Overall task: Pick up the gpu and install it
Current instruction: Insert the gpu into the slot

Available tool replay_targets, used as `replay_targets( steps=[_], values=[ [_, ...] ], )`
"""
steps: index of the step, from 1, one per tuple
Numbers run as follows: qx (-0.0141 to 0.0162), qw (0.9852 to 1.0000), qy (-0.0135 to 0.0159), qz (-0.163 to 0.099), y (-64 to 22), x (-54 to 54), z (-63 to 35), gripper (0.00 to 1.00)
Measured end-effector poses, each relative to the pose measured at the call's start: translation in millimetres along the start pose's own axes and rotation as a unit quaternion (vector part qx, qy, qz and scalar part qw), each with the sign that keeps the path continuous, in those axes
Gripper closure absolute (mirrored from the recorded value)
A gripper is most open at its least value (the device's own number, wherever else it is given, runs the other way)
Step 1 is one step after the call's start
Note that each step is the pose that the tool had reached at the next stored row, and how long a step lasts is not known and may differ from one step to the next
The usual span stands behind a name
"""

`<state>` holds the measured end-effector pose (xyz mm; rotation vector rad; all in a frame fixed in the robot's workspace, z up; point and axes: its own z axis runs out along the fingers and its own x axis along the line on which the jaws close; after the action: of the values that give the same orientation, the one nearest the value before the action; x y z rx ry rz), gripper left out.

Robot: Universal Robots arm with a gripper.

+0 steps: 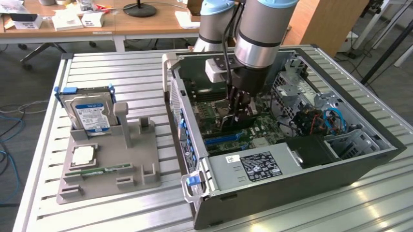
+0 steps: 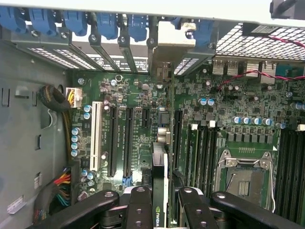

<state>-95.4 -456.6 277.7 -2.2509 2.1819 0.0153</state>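
The gpu (image 2: 159, 157) shows edge-on in the wrist view, a thin dark card with a green logo near my fingers (image 2: 141, 205). My gripper (image 2: 162, 191) is shut on it, one finger on each face. The card's far end points at the rear slot openings (image 2: 159, 71), above the motherboard (image 2: 138, 95) and beside the long black expansion slots (image 2: 127, 138). In the exterior view my gripper (image 1: 237, 112) reaches straight down inside the open computer case (image 1: 290, 193), with the dark gpu (image 1: 233, 123) just above the board.
A grey fixture tray (image 1: 139, 154) at the exterior view's left holds a blue-labelled hard drive (image 1: 90, 113), a processor chip (image 1: 84, 155) and a green memory stick (image 1: 96, 170). Inside the case are a power supply (image 1: 255, 166), a processor socket (image 2: 245, 179) and cable bundles (image 2: 59, 188).
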Motion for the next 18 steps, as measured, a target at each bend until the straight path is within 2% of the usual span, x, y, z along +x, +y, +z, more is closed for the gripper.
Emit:
replay_targets(
  steps=[18],
  values=[
    [0.0003, 1.0000, 0.0000, 0.000, 3.3, -1.8, 3.6, 0.74]
  ],
)
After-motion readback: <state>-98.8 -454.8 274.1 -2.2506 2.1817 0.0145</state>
